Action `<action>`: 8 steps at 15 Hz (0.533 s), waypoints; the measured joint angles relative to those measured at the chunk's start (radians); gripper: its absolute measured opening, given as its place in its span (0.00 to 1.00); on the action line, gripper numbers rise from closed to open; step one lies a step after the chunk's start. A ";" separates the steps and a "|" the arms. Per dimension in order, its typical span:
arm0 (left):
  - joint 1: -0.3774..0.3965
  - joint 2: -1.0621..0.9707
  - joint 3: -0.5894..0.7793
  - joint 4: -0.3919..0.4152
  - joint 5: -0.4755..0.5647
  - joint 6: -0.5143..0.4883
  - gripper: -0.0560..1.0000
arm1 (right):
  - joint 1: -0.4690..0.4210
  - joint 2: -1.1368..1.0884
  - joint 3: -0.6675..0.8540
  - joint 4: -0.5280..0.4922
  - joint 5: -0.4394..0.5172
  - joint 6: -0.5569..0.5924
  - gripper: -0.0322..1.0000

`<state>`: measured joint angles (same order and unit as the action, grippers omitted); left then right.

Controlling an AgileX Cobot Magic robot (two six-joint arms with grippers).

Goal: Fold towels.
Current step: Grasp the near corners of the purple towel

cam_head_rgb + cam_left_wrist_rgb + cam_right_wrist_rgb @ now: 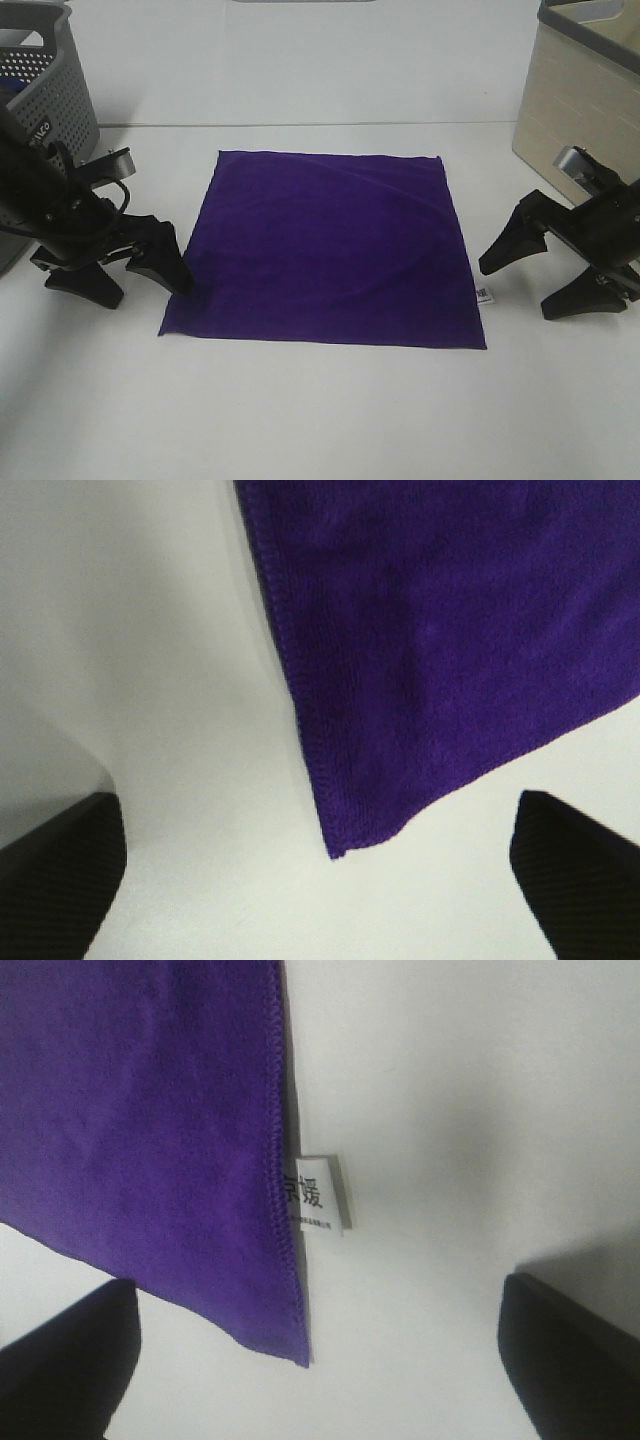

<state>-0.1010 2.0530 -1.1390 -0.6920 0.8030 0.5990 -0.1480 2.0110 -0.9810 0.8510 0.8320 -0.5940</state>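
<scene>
A purple towel (330,250) lies flat and unfolded on the white table (320,420). My left gripper (148,290) is open and empty at the towel's near left corner, one fingertip touching or just at the left edge. In the left wrist view the towel's corner (400,680) lies between the spread fingers (60,880) of the gripper (315,805). My right gripper (522,288) is open and empty just right of the towel's near right corner. In the right wrist view the towel's edge (150,1140) and its white label (318,1195) lie between the open gripper's (318,1290) fingers (570,1360).
A grey perforated basket (40,80) stands at the back left behind the left arm. A beige bin (580,100) stands at the back right behind the right arm.
</scene>
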 joint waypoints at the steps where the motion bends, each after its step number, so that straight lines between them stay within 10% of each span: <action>1: -0.011 0.002 0.000 0.000 -0.003 -0.001 0.98 | 0.007 0.003 0.000 0.002 -0.004 0.016 0.95; 8: -0.154 0.058 -0.047 -0.055 -0.053 -0.016 0.95 | 0.232 0.127 -0.097 0.060 0.085 0.083 0.87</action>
<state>-0.2550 2.1110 -1.1860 -0.7470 0.7500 0.5830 0.0840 2.1380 -1.0780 0.9110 0.9170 -0.5110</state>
